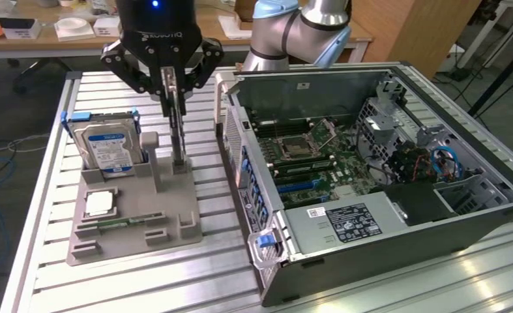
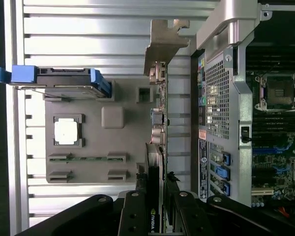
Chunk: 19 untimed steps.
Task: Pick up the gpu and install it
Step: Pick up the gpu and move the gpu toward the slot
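- The gripper [image 1: 177, 96], marked "ROBOTIQ" in white on its black body, hangs straight down over the slatted table [image 1: 134, 280]. Its two black fingers [image 2: 135, 211] are clamped on the upper edge of the gpu [image 1: 178, 130].
- The gpu stands upright and edge-on, and its silver bracket [image 2: 163, 44] juts out at one end. A green-and-white logo sits on its black face beside the fingers; its letters read "NVIDIA".
- The card's lower end meets the grey holder [image 1: 165, 208]. I cannot tell whether it is seated there or just lifted.
- The holder also carries an upright hard drive [image 1: 108, 147] with a blue-white label, a flat processor chip [image 1: 100, 203] and a narrow memory stick [image 1: 117, 223].
- On the exterior view's right, the open computer case [image 1: 465, 215] lies just beside the holder. The stickers inside it are unreadable.
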Motion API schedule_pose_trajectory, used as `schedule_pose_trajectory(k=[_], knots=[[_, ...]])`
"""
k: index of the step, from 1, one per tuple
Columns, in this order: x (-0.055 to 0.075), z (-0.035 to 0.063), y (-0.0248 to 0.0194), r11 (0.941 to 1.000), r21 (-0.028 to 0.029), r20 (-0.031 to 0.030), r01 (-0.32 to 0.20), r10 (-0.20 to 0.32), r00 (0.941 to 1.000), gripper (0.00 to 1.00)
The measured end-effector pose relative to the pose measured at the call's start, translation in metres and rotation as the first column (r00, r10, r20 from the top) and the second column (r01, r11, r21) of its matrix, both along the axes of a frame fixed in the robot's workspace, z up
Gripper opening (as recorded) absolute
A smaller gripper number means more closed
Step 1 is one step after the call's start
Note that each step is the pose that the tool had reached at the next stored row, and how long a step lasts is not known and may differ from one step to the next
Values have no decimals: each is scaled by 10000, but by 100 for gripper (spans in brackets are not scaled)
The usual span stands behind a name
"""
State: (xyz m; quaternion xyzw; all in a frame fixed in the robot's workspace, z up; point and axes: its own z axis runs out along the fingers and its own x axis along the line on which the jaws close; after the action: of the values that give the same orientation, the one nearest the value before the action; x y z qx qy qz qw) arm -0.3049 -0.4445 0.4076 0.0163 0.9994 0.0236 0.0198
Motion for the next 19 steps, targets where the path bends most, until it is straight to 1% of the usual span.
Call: schedule_pose_trajectory(k=[3,4,5,7,8,15,19], knots=[[10,0,0,10000,0,-17,4,-4,10000,26],[14,0,0,10000,0,-36,2,-2,10000,26],[20,1,0,10000,-1,-143,3,-3,9999,26],[35,1,0,10000,-2,-502,2,-2,9987,26],[42,0,0,10000,11,-650,2,-2,9979,26],[50,0,0,10000,12,-658,2,-1,9978,26],[139,0,0,10000,12,-659,4,-3,9978,26]])
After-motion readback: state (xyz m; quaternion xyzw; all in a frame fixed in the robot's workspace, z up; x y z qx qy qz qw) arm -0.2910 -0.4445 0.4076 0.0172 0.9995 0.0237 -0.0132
